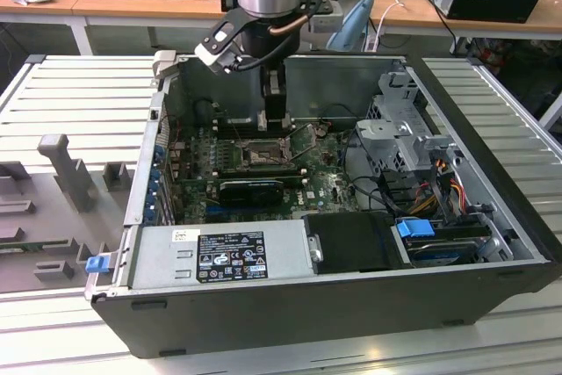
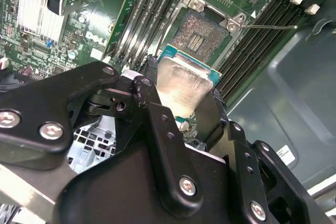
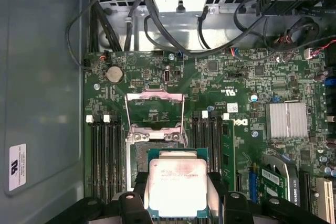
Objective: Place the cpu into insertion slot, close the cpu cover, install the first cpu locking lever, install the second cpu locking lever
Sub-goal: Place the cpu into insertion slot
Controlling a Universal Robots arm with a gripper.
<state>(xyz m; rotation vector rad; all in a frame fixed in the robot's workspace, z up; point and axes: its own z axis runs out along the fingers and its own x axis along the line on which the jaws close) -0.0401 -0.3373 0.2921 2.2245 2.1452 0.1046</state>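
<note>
The cpu (image 3: 177,184), a square chip with a pale silver face on a green edge, is clamped between the black fingers (image 3: 215,195) of my gripper (image 3: 177,195). It hangs just above the motherboard, partly over one edge of the insertion slot (image 3: 137,163). In the second wrist view the cpu (image 2: 181,85) sits short of the bare insertion slot (image 2: 202,32), whose greyish contact field is uncovered. The cpu cover (image 3: 155,109) is swung open beyond the slot. A thin locking lever (image 2: 273,26) sticks out sideways. In the exterior view my gripper (image 1: 274,120) is low inside the case, over the insertion slot (image 1: 261,154).
Long black memory slots (image 3: 105,156) flank the socket on both sides. A finned heatsink (image 3: 286,120), a black expansion card (image 1: 250,191), the power supply (image 1: 224,256), the drive cage (image 1: 404,138) and black cables (image 3: 210,45) crowd the case around it.
</note>
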